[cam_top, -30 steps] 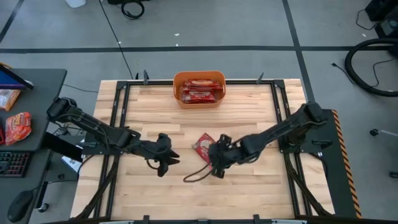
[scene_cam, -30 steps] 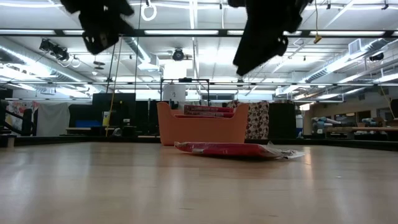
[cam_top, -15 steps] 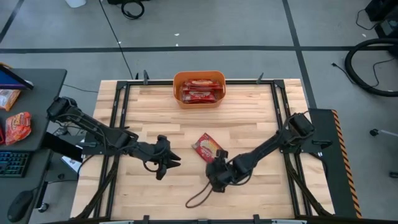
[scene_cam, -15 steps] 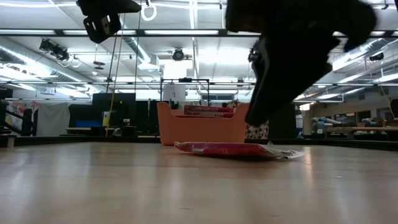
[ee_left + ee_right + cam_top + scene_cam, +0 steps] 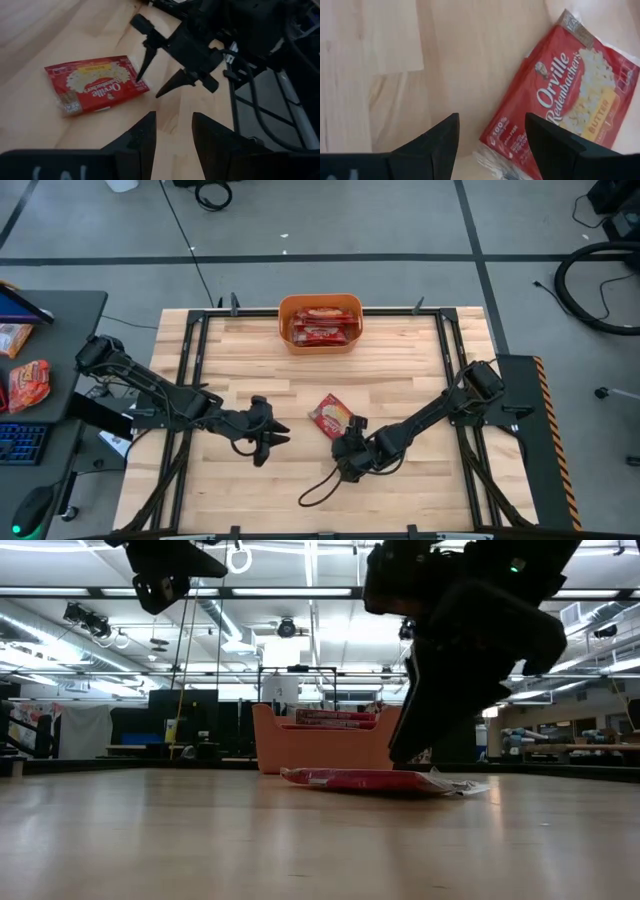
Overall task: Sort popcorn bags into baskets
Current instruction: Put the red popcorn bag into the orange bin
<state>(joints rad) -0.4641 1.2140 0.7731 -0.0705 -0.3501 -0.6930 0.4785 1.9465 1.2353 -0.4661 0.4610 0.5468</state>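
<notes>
One popcorn bag [image 5: 333, 416] lies flat on the wooden table [image 5: 400, 370], just below the centre of the high view, its red face and yellow-cream picture up. The left wrist view shows the same Orville Redenbacher's packet [image 5: 95, 85] at centre left, and the right wrist view shows it [image 5: 570, 95] filling the right side of the frame.

The right hand [image 5: 350, 448] sits in the lower middle of the high view, just below and right of the bag and not touching it. Its two fingers [image 5: 440, 145] are spread apart and hold nothing. In the low view this arm is a large dark mass at upper right, above the packet [image 5: 375, 780].

The left hand [image 5: 268, 435] hovers left of the bag, well apart from it, fingers [image 5: 140, 140] parted and empty.

The orange basket [image 5: 287, 310] stands at the top centre edge of the table, far from both hands. Several more red popcorn bags [image 5: 322, 330] lie stacked inside it. In the low view the basket [image 5: 320, 748] stands behind the loose packet.
</notes>
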